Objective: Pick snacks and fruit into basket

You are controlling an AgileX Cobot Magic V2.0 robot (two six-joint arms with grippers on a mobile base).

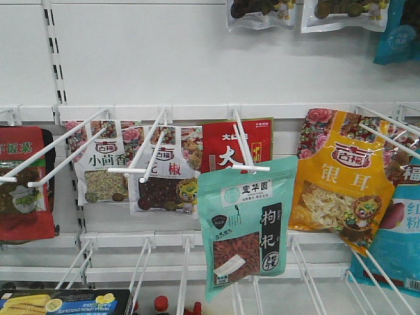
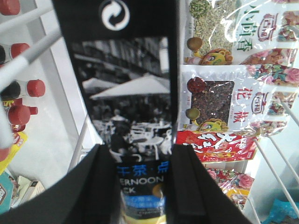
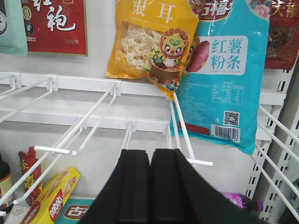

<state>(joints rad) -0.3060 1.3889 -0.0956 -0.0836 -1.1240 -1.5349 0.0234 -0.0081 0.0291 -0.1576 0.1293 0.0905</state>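
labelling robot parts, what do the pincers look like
Both are matte black. The left pincer shows two broad fingers with sloping shoulders. The right pincer has two blocky fingers with rounded tips. No cables or markings show.

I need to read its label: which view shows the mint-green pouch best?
The front-facing view: the whole mint-green pouch hangs there, label facing. The right wrist catches only an edge; the left wrist shows none.

mint-green pouch (image 1: 248, 226), black box (image 2: 124, 93), orange-yellow pouch (image 1: 341, 184)
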